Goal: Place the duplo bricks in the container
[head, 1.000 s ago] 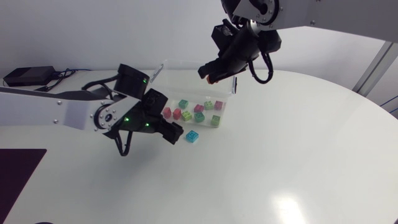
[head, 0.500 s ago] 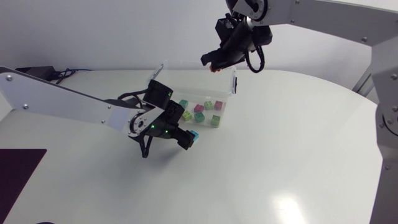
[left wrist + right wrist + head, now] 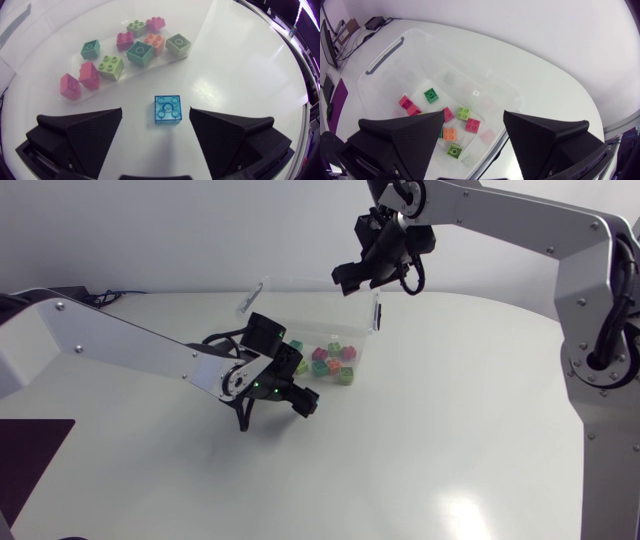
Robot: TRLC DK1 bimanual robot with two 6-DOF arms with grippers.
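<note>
Straddling blue brick [image 3: 168,110]: left tool [image 3: 155,111], wide, empty. Right tool [image 3: 473,115] wide above container [image 3: 395,50]. Risk: off-centre closing may skid it away.

Bright, even light falls from overhead on my white table [image 3: 480,410], with a soft glare patch on its near part. My left arm [image 3: 130,355] throws only a faint grey shadow. In the left wrist view, the blue brick [image 3: 168,110] glows translucent; my matte fingers [image 3: 80,135] are dark.
</note>
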